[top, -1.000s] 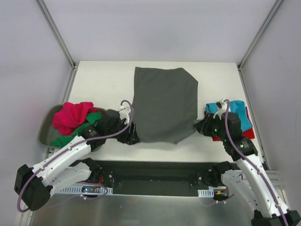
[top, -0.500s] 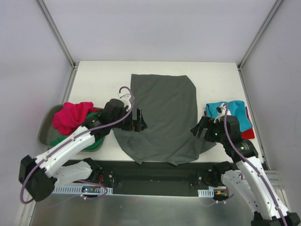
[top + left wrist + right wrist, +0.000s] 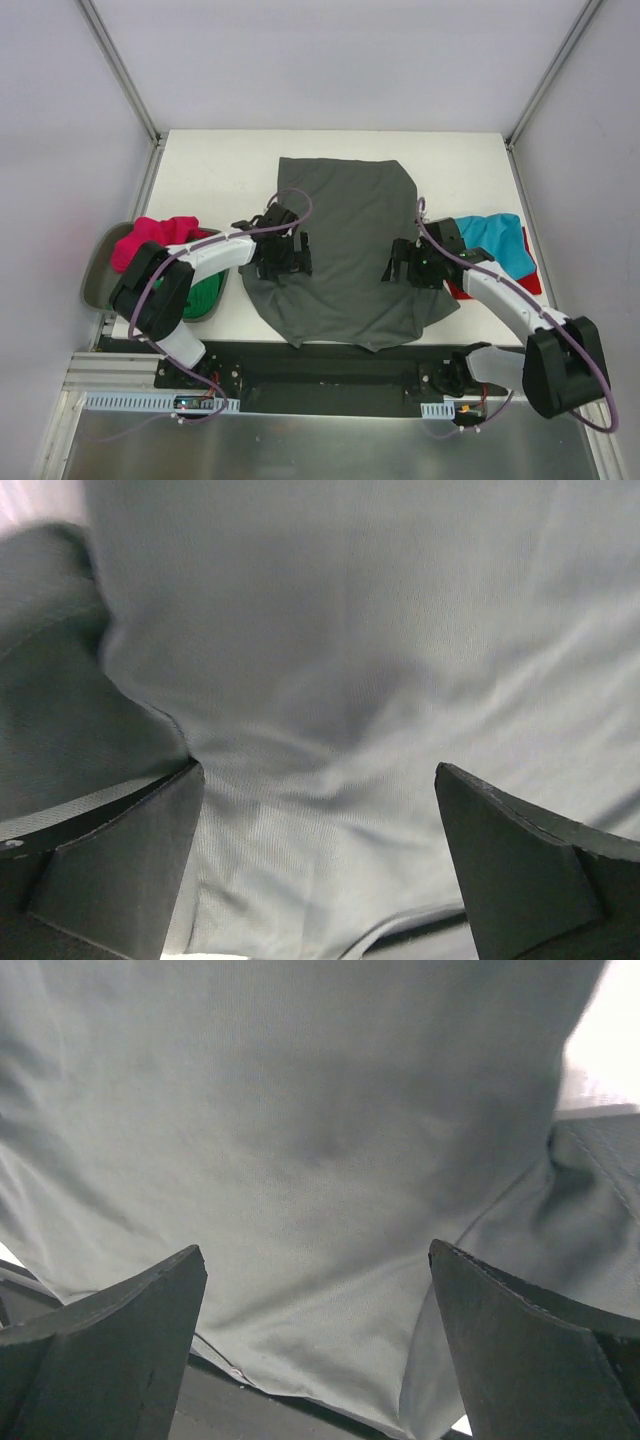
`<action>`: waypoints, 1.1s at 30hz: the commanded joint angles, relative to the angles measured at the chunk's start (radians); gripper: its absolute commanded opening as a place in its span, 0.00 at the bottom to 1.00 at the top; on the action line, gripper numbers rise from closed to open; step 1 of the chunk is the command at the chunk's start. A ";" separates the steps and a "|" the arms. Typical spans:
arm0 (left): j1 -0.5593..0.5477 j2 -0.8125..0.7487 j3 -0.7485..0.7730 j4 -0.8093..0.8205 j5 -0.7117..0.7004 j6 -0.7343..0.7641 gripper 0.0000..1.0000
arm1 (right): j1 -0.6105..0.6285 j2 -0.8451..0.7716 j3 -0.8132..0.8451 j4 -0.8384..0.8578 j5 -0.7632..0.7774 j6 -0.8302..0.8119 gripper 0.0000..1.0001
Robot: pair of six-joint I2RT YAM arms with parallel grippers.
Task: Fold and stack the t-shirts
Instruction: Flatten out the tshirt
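White bench (image 3: 200, 170) inside a pale-walled enclosure, with metal frame posts at the far corners. The dark grey t-shirt (image 3: 350, 250) lies spread over the middle of the bench: far edge roughly straight, near edge rounded and rumpled, reaching the bench's near edge. The left pincer (image 3: 292, 255) sits over the left part of this shirt with its jaws wide apart and nothing gripped. Its wrist view shows wrinkled grey fabric between the two dark fingers, with a fold of the same cloth to the left. The right pincer (image 3: 402, 265) sits over the right part of the shirt, jaws likewise spread and empty. Its wrist view shows flat grey cloth between the fingers, a fold or sleeve to the right, and the shirt's edge over a dark surface below. Cannot tell whether either set of fingertips touches the fabric. At the left edge of the bench a grey-green tray (image 3: 95, 285) holds the magenta pink t-shirt (image 3: 150, 240) bunched at its far side and the green t-shirt (image 3: 205, 295) nearer, with the left arm crossing over both. At the right edge, the teal t-shirt (image 3: 495, 235) lies on top of the red t-shirt (image 3: 527, 280), which shows along the near and right sides. The right arm partly covers this pile.
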 commanded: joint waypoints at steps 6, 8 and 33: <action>0.130 0.196 0.154 -0.022 -0.119 -0.033 0.99 | 0.153 0.177 -0.018 0.142 -0.061 0.025 0.96; 0.164 0.240 0.232 -0.025 -0.134 -0.004 0.99 | 0.226 0.215 -0.023 0.183 -0.066 0.062 0.96; 0.190 0.233 0.596 -0.118 -0.199 0.156 0.99 | 0.172 0.338 0.377 0.201 0.024 -0.071 0.96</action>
